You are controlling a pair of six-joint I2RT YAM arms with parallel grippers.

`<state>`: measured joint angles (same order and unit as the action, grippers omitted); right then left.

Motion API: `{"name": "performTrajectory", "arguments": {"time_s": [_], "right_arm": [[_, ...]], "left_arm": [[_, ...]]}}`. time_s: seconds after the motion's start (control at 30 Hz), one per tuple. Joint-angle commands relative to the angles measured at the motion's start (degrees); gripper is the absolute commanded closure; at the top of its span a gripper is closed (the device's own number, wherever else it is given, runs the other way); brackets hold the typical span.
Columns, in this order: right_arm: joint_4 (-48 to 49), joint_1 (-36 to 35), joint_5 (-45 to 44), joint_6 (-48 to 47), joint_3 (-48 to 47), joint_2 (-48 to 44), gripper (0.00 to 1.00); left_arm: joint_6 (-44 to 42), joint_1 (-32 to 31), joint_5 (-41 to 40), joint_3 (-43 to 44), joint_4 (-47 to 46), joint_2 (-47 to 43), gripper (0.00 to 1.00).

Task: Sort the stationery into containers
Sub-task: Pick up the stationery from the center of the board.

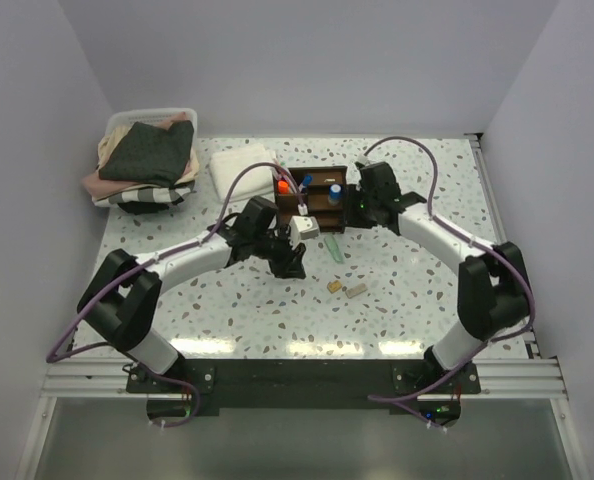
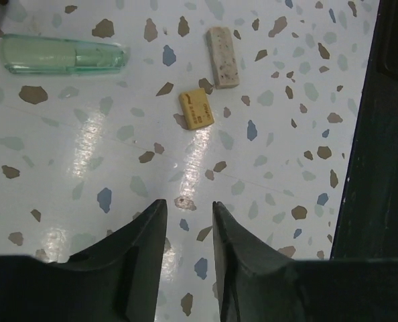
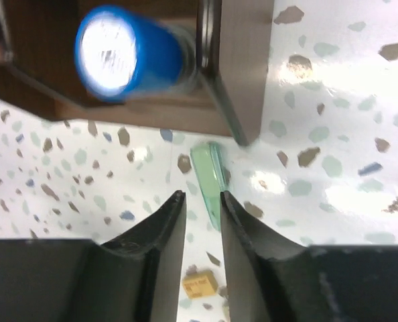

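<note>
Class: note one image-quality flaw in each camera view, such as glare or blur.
Top external: glare streaks on the speckled white terrazzo tabletop. Left wrist: sharp, but a bright sheen on it. Right wrist: soft; round blue marker cap blurred, top washed out.

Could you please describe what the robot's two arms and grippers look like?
The left arm and right arm have white tubular links joined by bulky black joints. A purple cable loops along each. The left gripper and right gripper each have two matte black, tapering fingers.
</note>
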<state>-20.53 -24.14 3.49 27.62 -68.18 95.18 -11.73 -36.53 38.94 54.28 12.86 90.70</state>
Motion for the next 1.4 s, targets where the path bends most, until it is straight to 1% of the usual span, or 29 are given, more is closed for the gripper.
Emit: {"name": "performTrajectory", "arguments": {"time_s": [0.0, 0.03, 0.07, 0.1, 0.13, 0.17, 0.2, 0.23, 0.33, 0.4, 0.53, 0.63, 0.83, 1.37], "right_arm": [[1.7, -4.2, -3.3, -8.9, 7.9, -9.8, 0.64], [2.9, -5.6, -7.1, -11.1, 11.8, -11.7, 0.62], [4.5, -9.1, -9.6, -11.7, 14.3, -13.7, 0.61], [8.9, -10.8, -11.8, -12.0, 16.9, -17.8, 0.60], [11.2, -13.3, -14.7, -11.2, 22.0, -19.5, 0.59], [13.7, -14.3, -16.3, -10.7, 24.4, -20.6, 0.59], [18.2, -15.1, -17.6, -10.1, 26.4, -21.9, 0.59], [20.3, -15.8, -18.4, -9.7, 29.2, -21.6, 0.59], [26.7, -15.8, -21.1, -11.6, 31.3, -19.1, 0.59], [30.0, -15.8, -21.2, -13.5, 31.3, -18.1, 0.59], [32.5, -15.8, -21.1, -17.2, 29.5, -14.9, 0.57], [34.1, -15.8, -19.6, -17.9, 28.9, -12.9, 0.56], [33.4, -15.8, -19.7, -17.2, 27.9, -10.3, 0.55], [31.3, -15.2, -19.1, -14.4, 25.9, -4.6, 0.52]], "left_arm": [[0.9, -0.3, -6.1, 1.5, -1.3, -4.3, 0.53], [1.0, -0.3, -8.2, 0.7, -1.1, -5.1, 0.50], [1.3, -0.3, -9.1, 0.2, -1.1, -5.9, 0.47], [1.6, -0.2, -9.8, -0.2, -0.7, -6.5, 0.45], [1.7, -0.2, -10.7, -0.6, -0.5, -7.4, 0.43], [1.9, -0.1, -11.1, -0.8, -0.2, -7.7, 0.43], [1.9, -0.2, -11.3, -0.8, 0.1, -8.3, 0.43], [1.9, -0.1, -11.7, -1.4, 0.0, -8.7, 0.43], [1.4, 0.1, -12.8, -2.2, -0.1, -10.0, 0.43], [1.2, 0.7, -13.0, -2.6, -0.6, -10.8, 0.43], [2.0, 2.5, -12.3, -4.4, -1.5, -12.1, 0.42], [2.5, 3.2, -11.9, -6.4, -2.5, -12.9, 0.42], [3.1, 4.2, -11.1, -7.7, -2.8, -14.3, 0.42], [5.0, 6.1, -9.4, -8.8, -4.7, -14.6, 0.42]]}}
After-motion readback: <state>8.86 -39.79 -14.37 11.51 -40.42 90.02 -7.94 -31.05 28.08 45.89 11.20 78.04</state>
